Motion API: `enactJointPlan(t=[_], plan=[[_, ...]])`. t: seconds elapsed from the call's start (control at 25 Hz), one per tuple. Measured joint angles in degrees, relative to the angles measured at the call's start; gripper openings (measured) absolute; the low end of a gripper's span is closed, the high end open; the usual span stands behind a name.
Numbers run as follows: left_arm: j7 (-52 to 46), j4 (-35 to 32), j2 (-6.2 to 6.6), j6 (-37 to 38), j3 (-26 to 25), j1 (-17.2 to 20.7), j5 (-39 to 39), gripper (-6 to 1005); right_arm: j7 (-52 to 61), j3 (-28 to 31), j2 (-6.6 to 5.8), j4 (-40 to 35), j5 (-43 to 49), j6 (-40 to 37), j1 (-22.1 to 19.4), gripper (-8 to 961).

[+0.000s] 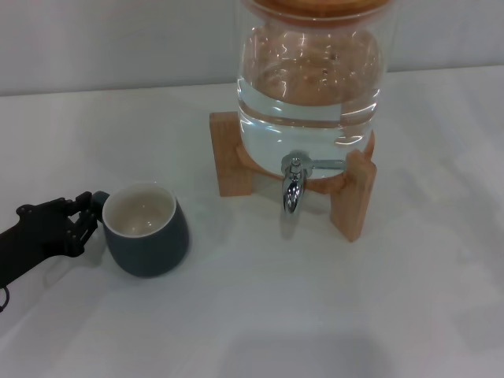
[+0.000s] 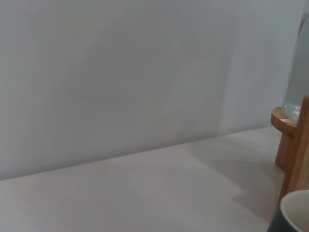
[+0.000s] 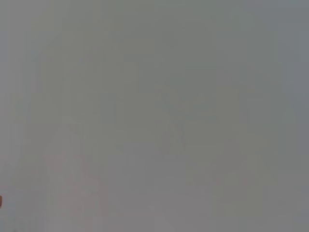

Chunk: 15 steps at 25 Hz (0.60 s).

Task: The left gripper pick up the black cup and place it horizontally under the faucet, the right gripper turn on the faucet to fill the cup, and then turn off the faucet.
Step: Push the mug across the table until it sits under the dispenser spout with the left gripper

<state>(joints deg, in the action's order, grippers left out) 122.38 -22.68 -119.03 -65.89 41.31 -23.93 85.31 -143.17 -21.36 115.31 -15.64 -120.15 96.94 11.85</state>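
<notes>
the left claw point(image 1: 88, 211) sits at the black cup point(image 1: 146, 230)'s handle side; whether it grips, i cannot tell. the cup stands upright on the surface point(image 1: 252, 315), left of the faucet point(image 1: 293, 185). best to clamp the handle squarely before lifting; right claw unseen

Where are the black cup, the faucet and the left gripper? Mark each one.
black cup point(image 1: 150, 246): head view, on its dark outer wall.
faucet point(image 1: 292, 193): head view, on the chrome spout.
left gripper point(image 1: 76, 216): head view, between its fingertips beside the cup.
</notes>
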Motion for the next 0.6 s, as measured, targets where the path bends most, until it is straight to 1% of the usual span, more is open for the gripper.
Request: enactJointPlan(t=[0.12, 0.36, 0.48, 0.6], plan=[[0.6, 0.0, -0.02, 0.1, 0.0, -0.1, 0.0, 208, 0.0, 0.0, 0.0, 0.0, 0.0, -0.1, 0.1, 706], [1.2, 0.3, -0.08, -0.4, 0.0, -0.8, 0.2, 158, -0.1, 0.0, 0.0, 0.0, 0.0, -0.5, 0.1, 707], [1.2, 0.3, -0.15, -1.5, 0.0, -1.1, 0.2, 158, -0.1, -0.1, 0.0, 0.0, 0.0, -0.6, 0.2, 707], [1.2, 0.6, -0.31, -2.4, 1.1, -1.5, 0.0, 158, -0.2, -0.3, 0.0, 0.0, 0.0, -0.7, 0.3, 708]])
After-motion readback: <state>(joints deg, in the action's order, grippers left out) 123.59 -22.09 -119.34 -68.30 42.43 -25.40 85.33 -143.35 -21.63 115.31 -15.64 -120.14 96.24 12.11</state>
